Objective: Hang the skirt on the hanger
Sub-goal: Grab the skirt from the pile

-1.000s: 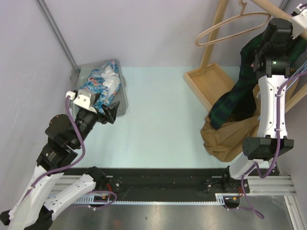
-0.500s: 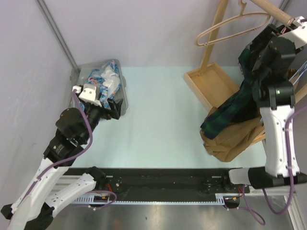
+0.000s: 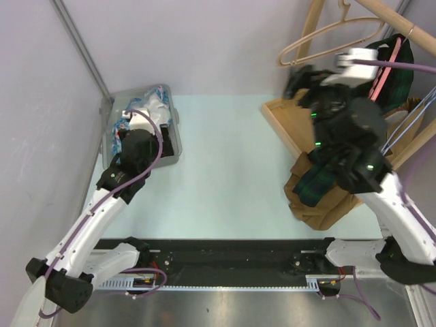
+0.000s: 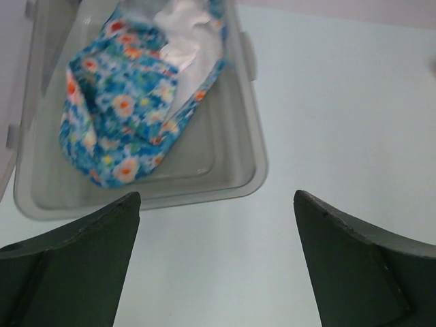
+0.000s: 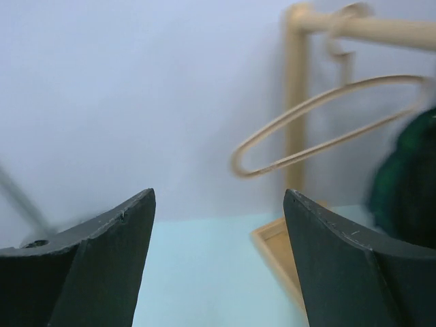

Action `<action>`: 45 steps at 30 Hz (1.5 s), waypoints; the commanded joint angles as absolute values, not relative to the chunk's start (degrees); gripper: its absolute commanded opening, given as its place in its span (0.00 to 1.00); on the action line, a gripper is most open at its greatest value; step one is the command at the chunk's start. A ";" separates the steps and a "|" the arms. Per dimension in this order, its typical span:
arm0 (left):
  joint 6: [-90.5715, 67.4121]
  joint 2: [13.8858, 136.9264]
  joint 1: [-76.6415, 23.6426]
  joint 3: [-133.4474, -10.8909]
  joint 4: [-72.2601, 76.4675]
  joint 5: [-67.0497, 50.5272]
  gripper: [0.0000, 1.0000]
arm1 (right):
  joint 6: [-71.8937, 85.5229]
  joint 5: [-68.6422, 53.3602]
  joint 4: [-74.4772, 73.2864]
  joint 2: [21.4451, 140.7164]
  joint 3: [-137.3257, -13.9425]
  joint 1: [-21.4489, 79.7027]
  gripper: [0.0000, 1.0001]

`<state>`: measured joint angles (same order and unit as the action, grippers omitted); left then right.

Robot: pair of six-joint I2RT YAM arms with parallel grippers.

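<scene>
Right end effector (image 5: 218, 204), newly off plaid skirt (image 3: 315, 184)

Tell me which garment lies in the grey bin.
The blue floral garment, heaped in the grey bin. The dark green plaid one and the tan one are draped by the wooden rack on the right.

Right jaws now off the skirt (image 3: 315, 187)

Pale table (image 3: 225, 170) bears grey bin (image 4: 204, 153), wooden rack base (image 3: 300, 119).
</scene>
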<state>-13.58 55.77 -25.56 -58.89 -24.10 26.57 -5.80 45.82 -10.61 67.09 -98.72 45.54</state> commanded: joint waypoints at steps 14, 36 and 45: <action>-28.39 72.06 -7.82 -51.32 -14.86 39.28 0.80 | 6.49 19.97 -13.80 82.61 -95.99 51.87 0.80; -35.16 106.87 -5.98 -74.18 -24.08 49.41 0.81 | 12.83 -4.31 -17.31 85.17 -92.02 33.14 0.79; -32.61 115.21 -3.87 -82.25 -30.75 44.04 0.51 | 12.83 -2.90 -16.87 84.11 -91.49 31.82 0.78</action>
